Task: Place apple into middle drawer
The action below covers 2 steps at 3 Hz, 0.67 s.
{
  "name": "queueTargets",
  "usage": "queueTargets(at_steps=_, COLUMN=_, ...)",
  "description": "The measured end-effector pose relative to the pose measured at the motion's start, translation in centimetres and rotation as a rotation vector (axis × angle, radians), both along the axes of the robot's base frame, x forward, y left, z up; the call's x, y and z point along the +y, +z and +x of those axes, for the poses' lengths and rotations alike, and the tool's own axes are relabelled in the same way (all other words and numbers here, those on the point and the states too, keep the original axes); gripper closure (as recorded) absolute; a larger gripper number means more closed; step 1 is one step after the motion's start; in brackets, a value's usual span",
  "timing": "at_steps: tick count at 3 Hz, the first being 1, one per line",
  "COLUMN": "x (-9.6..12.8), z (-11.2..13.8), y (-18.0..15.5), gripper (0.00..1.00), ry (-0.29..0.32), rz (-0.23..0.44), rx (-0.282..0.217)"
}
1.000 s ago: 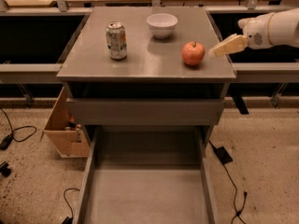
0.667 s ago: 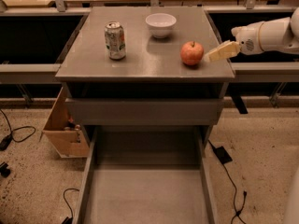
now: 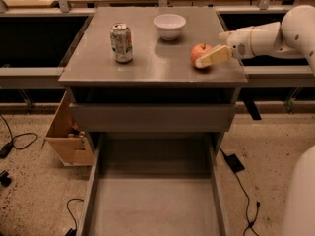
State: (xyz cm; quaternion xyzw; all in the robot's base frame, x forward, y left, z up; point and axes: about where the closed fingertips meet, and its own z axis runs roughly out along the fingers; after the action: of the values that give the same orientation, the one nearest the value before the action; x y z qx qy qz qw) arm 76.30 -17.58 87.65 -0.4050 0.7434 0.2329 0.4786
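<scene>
The apple (image 3: pixel 198 53), small and red, sits on the right part of the grey cabinet top (image 3: pixel 147 58). My gripper (image 3: pixel 205 54) reaches in from the right at the apple's height. It is open, and one cream finger (image 3: pixel 214 57) lies along the apple's front right side; the other is in view behind and to the right of the apple. The apple rests on the top, not lifted. The middle drawer (image 3: pixel 152 205) is pulled far out below, showing a bare grey floor and low side walls.
A soda can (image 3: pixel 121 42) stands on the left of the top and a white bowl (image 3: pixel 169 25) at the back centre. A drawer with a plain grey front (image 3: pixel 150 117) sits just under the top. A cardboard box (image 3: pixel 69 139) and cables (image 3: pixel 15 141) lie on the floor.
My gripper has moved left along the cabinet top from beside the apple until it is against the apple. The apple, can and bowl have not moved.
</scene>
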Motion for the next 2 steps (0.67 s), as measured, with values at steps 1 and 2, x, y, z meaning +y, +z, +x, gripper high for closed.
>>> queueTargets(at_steps=1, x=2.7, z=-0.6, y=-1.2, gripper=0.00, ry=0.054, rz=0.020, rx=0.053)
queueTargets(at_steps=2, x=3.6, z=-1.1, y=-3.3, gripper=0.19, ry=0.062, rz=0.011, rx=0.098)
